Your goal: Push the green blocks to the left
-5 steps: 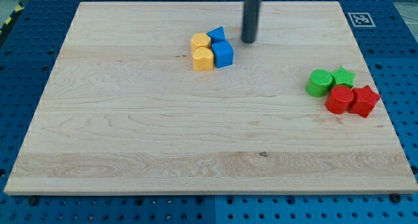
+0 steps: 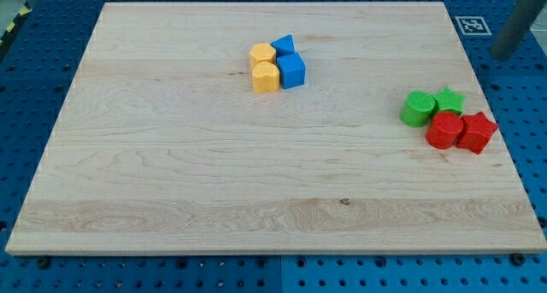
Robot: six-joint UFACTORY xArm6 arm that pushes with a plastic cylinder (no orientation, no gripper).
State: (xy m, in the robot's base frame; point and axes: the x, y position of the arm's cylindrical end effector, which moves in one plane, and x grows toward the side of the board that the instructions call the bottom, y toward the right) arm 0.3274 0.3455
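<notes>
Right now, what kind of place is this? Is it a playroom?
More likely a robot test bench, I think. A wooden board lies on a blue table full of holes, with a printed marker tag nearby and my tip off the board's top right corner.

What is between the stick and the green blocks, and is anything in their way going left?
Nothing visible lies between my tip, up at the view's right past the board's edge, and the green star or round green block. Bare board lies to their left; the yellow and blue blocks sit higher up.

my tip is motion-blurred; the rod above runs off the view's top
</notes>
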